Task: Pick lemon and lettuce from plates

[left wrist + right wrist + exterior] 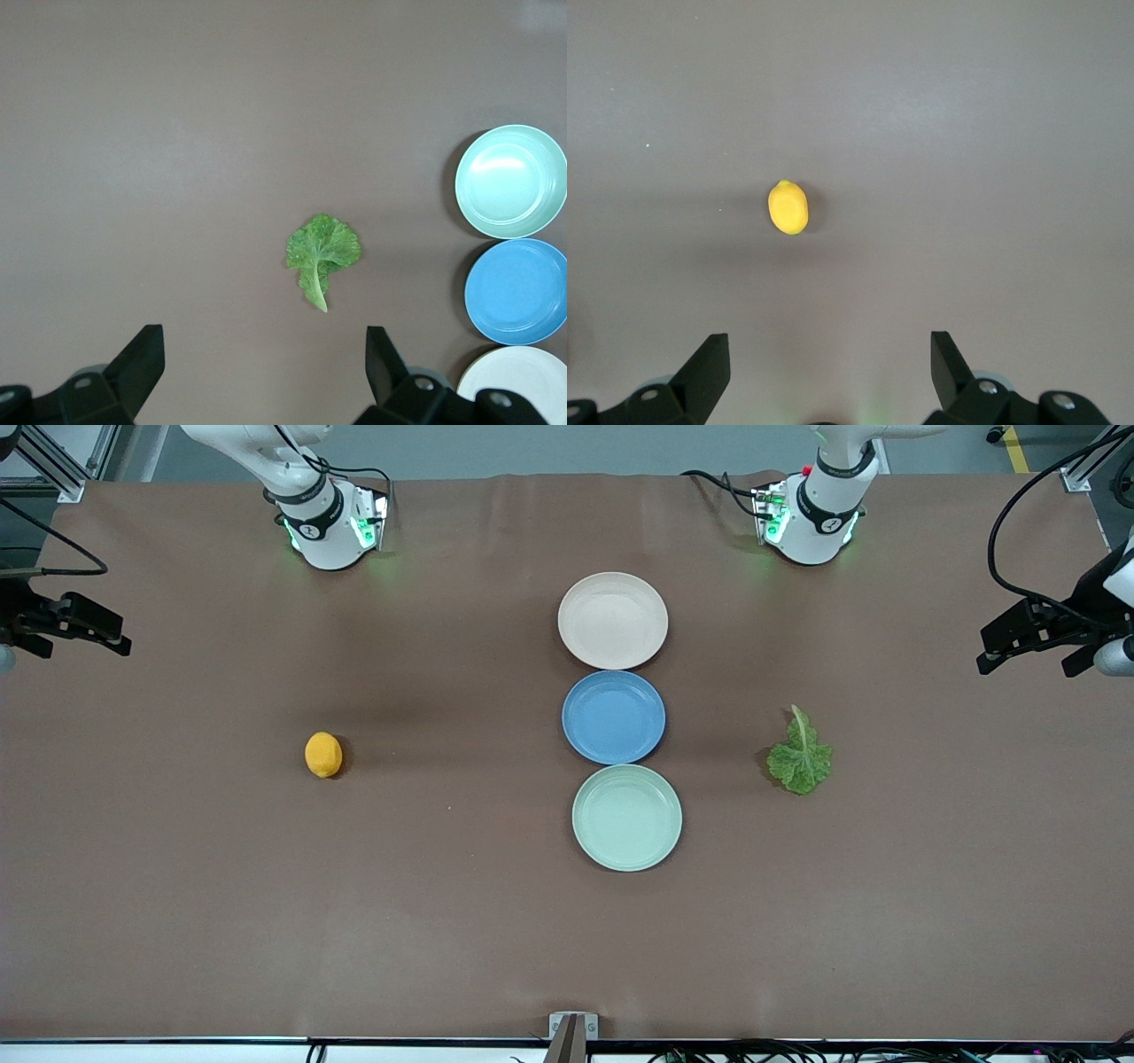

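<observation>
On the table (pixel 177 912), lemon (pixel 323 755) and lettuce (pixel 801 758) lie unlabelled.

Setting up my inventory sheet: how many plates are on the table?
3, in one touching row: the cream plate nearest the robots' bases, the blue plate in the middle, the mint plate nearest the front camera. All empty.

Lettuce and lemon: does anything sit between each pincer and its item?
Nothing visible does. The lettuce lies alone on bare table below the open left pincer, the plates off to one side. The lemon lies alone below the open right pincer.
</observation>
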Robot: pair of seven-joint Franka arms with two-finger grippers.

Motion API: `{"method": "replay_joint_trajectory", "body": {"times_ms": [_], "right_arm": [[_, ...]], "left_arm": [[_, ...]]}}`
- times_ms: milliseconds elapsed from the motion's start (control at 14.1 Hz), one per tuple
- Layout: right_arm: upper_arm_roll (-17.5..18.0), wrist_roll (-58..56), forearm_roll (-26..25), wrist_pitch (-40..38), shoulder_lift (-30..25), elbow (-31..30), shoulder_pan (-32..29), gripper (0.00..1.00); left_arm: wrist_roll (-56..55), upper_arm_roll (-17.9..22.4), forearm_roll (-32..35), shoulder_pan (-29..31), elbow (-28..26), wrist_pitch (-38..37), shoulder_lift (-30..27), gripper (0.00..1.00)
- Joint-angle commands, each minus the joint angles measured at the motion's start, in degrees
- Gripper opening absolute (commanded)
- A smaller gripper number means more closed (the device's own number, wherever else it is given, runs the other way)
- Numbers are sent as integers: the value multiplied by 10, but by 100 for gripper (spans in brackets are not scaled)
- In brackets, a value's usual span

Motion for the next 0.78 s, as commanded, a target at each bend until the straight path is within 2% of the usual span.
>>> {"method": "replay_joint_trajectory", "body": {"times_ms": [0, 497, 710], "right_arm": [[-2, 0, 10, 28, -46, -59, 4, 100], [-1, -1, 10, 45, -53, -70, 6, 100], [1, 1, 10, 40, -49, -50, 7, 100]], "left_arm": [[7, -1, 6, 0, 5, -4, 0, 100], [7, -1, 6, 0, 5, -4, 0, 100], [7, -1, 6, 0, 5, -4, 0, 100]]}}
